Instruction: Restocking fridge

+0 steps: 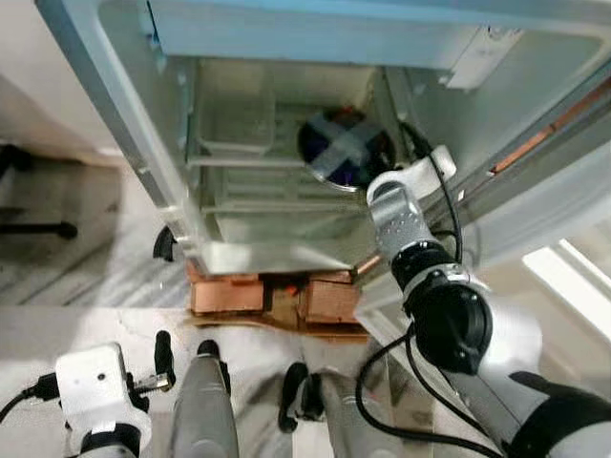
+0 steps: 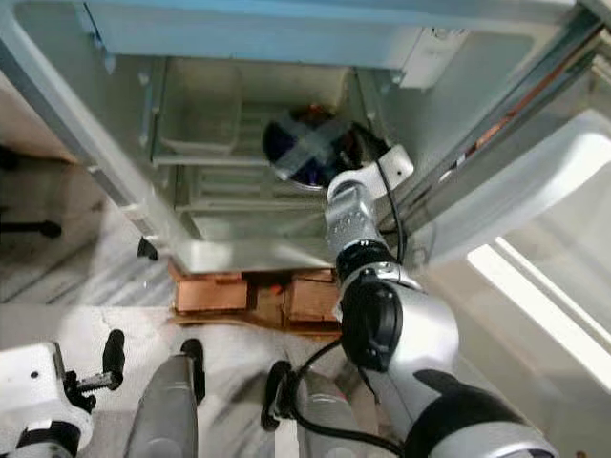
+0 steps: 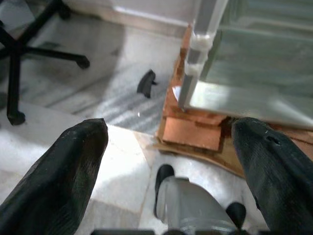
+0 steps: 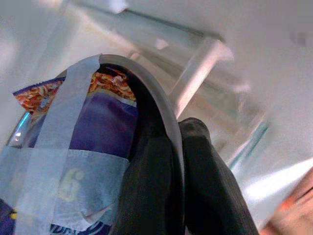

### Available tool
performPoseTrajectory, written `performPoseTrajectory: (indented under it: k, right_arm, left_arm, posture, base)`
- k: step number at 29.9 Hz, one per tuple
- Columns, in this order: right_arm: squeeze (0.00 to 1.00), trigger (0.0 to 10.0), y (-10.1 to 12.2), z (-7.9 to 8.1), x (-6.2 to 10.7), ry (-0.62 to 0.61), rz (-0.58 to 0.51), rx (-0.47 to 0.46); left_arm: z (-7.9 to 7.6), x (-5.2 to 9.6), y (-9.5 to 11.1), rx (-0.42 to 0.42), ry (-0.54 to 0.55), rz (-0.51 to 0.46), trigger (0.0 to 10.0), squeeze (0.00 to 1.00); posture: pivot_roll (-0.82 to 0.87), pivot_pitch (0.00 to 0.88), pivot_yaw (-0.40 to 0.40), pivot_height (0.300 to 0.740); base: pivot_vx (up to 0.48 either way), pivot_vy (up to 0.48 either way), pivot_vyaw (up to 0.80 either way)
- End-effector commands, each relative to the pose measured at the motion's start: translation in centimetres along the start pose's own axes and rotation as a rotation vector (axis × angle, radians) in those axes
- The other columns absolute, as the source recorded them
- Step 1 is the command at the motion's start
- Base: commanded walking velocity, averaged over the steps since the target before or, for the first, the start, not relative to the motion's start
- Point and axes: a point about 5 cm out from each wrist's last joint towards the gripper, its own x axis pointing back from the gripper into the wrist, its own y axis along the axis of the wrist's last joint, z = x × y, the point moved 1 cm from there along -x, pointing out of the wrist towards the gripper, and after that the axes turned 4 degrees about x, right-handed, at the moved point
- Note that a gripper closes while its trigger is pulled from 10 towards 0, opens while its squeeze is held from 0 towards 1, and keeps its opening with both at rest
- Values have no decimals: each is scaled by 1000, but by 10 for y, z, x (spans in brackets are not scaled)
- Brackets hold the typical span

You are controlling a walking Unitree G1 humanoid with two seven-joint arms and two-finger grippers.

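Two grippers are at very different ranges from the work. Nearest the body, the left gripper hangs low over the pale floor with its black fingers spread wide and nothing between them; it looks toward the brick blocks under the fridge and is well away from the task.

Farther out, the right arm reaches forward into the open fridge. The right gripper has its fingers pinched on the rim of a round bowl, one finger inside the rim and one outside. The bowl is packed with blue and orange packets and strapped with a cross of pale tape. It sits inside the fridge's lower compartment, toward the right side, beside the clear drawers and near the right inner wall.

So the bowl lies to the left of the right gripper, held by its right edge, with the rest of it extending to the left. Whether its base rests on the shelf cannot be told. As I judge it, the next move, setting it down or letting go, belongs to the right arm alone.
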Motion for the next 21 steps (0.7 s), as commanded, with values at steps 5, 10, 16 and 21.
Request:
performPoseTrajectory:
  k: [5, 10, 16, 21]
  right_arm:
    - [894, 10000, 1, 22, 1, 86, 8, -155]
    - [1000, 10000, -6, 39, 4, 183, 44, -236]
    - [1000, 10000, -3, 45, 4, 241, 45, -339]
    - [1000, 10000, -7, 55, 7, 304, 72, -369]
  left_arm:
    - [2, 9, -4, 25, 34, 39, 10000, 0]
    - [-1, 10, -6, 36, 43, 54, 10000, 0]
    - [-6, 5, -6, 55, 37, 52, 10000, 0]
    - [-6, -1, -5, 62, 41, 43, 10000, 0]
  posture:
    - [413, 414, -185, 740]
    - [395, 412, -200, 740]
    - [384, 401, -204, 740]
    - [376, 380, -208, 740]
  base:
    - [0, 0, 0]
    - [0, 0, 0]
    - [0, 0, 0]
    - [0, 0, 0]
